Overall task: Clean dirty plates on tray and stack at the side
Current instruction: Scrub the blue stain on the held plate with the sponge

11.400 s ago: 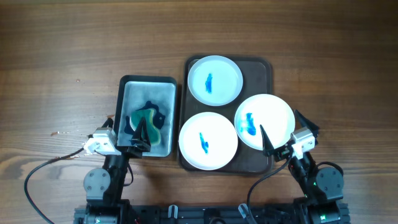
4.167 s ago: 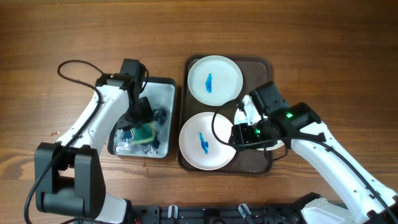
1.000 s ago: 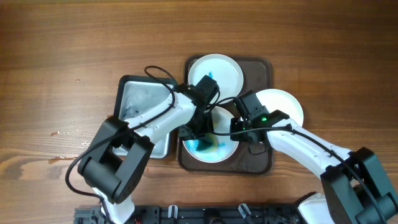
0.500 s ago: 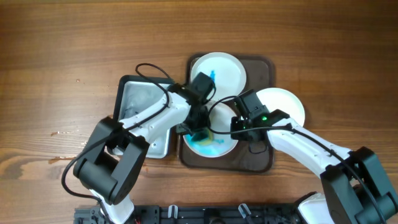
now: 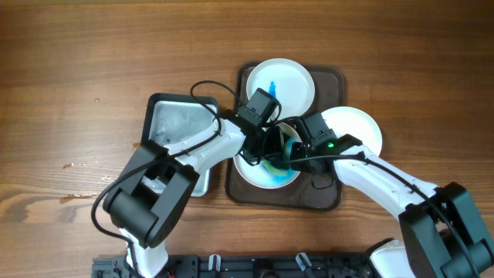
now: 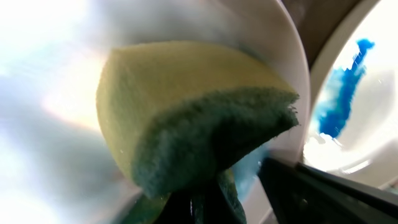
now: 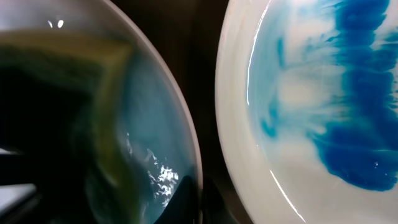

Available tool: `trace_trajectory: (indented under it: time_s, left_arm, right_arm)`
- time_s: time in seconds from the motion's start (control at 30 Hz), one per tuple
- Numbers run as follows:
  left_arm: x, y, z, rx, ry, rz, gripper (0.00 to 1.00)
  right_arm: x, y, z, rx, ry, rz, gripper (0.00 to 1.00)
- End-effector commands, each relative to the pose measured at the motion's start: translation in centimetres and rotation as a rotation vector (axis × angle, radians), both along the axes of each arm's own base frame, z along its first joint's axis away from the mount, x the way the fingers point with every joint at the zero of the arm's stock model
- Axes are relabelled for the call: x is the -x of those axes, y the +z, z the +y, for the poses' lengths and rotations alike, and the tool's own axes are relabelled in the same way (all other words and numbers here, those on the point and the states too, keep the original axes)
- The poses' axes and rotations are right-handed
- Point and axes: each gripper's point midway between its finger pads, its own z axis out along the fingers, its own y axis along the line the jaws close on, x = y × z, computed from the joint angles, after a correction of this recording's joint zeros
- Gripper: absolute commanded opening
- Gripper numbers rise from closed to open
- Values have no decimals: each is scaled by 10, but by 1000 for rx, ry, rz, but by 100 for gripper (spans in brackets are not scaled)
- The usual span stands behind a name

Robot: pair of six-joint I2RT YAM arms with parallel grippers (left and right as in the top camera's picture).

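Note:
Three white plates lie on the dark brown tray (image 5: pixel 328 197). My left gripper (image 5: pixel 272 148) is shut on a yellow-green sponge (image 6: pixel 186 106), which presses into the front plate (image 5: pixel 266 176), now wet with a blue film. My right gripper (image 7: pixel 200 200) is shut on that plate's right rim (image 7: pixel 189 143); in the overhead view it sits at the plate's right edge (image 5: pixel 296 158). The far plate (image 5: pixel 282 83) carries a blue smear. The right plate (image 5: pixel 356 130) overhangs the tray's right rim, its blue smear (image 7: pixel 354 112) plain in the right wrist view.
A light grey metal tray (image 5: pixel 174 127) stands left of the brown tray, wet inside. Both arms cross over the front plate, cables looping above them. Bare wooden table (image 5: pixel 93 62) lies all round.
The left gripper has swept the sponge rightward across the front plate, spreading the blue. The brown tray and its plates have slid slightly right and away.

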Motion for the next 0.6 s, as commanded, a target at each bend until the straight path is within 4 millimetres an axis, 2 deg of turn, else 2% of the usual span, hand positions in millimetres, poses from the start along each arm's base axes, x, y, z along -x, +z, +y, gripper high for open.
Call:
trace_trajectory:
  time_s: [0.0,0.1,0.2,0.33,0.4,0.57]
  left_arm:
    - [54,-11,-27,94,-129,187,4]
    - [64,-11,-27,91,-159,209,4]
    - [69,-17,-12,22,-140,238,4]
    - [64,-30,24,-137,-75,250,4]
    - [60,-34,49,-240,-35,242,4]
    - [45,-29,101,-447,39,181,4]
  right_arm:
    - [6,-7,2,13,23,25,4]
    - [6,-7,2,14,23,26,4]
    - [7,-7,2,15,23,29,4]
    - [8,-7,1,16,22,31,4]
    - [8,-7,1,16,22,31,4]
    - [8,-7,1,16,22,31,4]
